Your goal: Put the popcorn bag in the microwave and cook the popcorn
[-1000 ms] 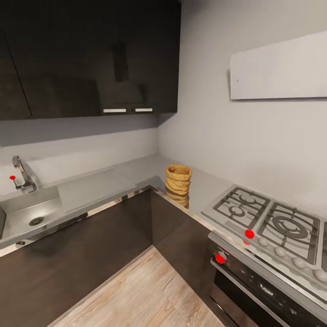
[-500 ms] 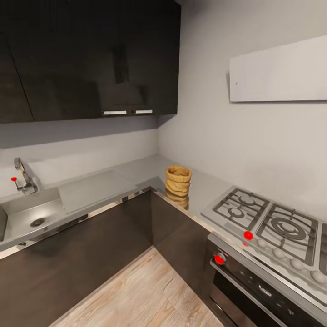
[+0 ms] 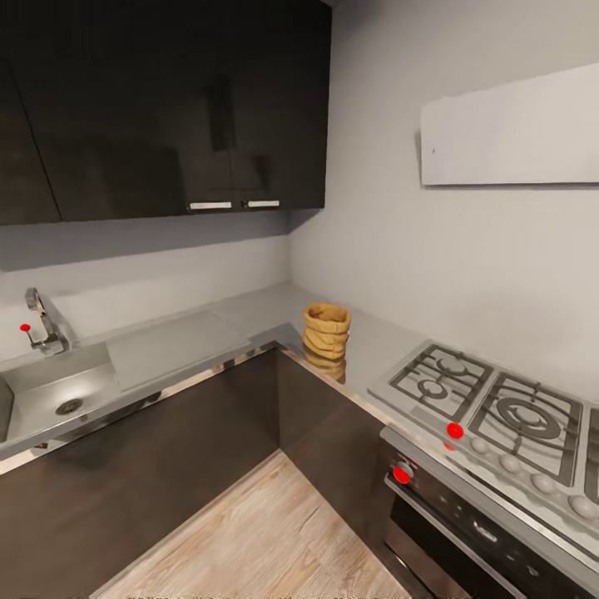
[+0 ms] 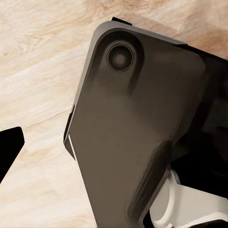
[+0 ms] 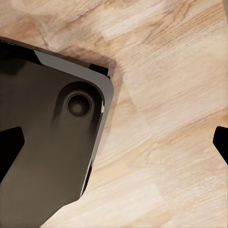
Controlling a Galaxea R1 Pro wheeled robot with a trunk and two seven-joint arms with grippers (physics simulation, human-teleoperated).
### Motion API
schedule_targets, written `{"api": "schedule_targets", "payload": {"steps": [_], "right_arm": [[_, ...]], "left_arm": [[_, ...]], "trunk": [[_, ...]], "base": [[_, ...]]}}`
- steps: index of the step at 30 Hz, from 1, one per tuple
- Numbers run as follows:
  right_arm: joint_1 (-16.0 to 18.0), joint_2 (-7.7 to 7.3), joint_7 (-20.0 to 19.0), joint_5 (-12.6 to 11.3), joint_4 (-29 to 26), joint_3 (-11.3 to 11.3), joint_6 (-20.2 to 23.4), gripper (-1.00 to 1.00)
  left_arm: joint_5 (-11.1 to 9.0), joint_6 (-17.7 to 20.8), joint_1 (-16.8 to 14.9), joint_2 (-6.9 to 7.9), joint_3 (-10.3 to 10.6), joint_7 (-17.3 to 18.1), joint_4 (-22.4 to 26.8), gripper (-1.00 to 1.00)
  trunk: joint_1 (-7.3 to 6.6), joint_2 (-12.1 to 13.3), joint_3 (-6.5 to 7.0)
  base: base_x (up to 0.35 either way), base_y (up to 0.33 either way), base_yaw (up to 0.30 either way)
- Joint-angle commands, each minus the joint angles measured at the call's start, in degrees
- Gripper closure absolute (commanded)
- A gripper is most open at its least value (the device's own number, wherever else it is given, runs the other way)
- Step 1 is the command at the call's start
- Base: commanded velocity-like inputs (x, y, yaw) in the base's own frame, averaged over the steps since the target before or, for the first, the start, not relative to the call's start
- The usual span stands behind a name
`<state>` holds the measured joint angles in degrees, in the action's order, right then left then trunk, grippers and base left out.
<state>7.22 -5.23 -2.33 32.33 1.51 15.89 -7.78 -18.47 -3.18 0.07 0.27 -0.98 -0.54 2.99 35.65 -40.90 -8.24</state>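
Countertop (image 3: 249, 320) corner: popcorn bag (image 3: 326, 330) upright at 12 o'clock, likely soft, light; pinch its rolled rim. Gripper states: can't tell.

The gas hob (image 3: 499, 416) and sink (image 3: 50, 391) are cut off by the picture's edges

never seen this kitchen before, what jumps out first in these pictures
The tan popcorn bag stands upright and alone on the pale grey countertop, right at the inner corner. To its right lies the gas hob with bright red knobs, and at far left a steel sink with a tap. Dark glossy cabinets fill the wall above.
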Motion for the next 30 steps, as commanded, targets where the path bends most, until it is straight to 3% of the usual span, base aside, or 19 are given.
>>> {"api": "schedule_targets", "payload": {"steps": [1,30], "right_arm": [[0.07,-0.04,-0.13,0.28,0.16,0.47,-0.30,-1.00],[0.07,-0.13,-0.20,0.36,0.16,0.28,1.74,-1.00]], "left_arm": [[-0.16,-0.08,0.01,-0.01,-0.07,-0.07,0.05,-1.00],[-0.32,0.10,0.01,-0.01,-0.07,0.01,-0.04,-1.00]], "trunk": [[0.01,-0.07,-0.17],[0.01,-0.07,-2.82]], "base": [[0.000,0.000,0.000],[0.000,0.000,-0.039]]}}
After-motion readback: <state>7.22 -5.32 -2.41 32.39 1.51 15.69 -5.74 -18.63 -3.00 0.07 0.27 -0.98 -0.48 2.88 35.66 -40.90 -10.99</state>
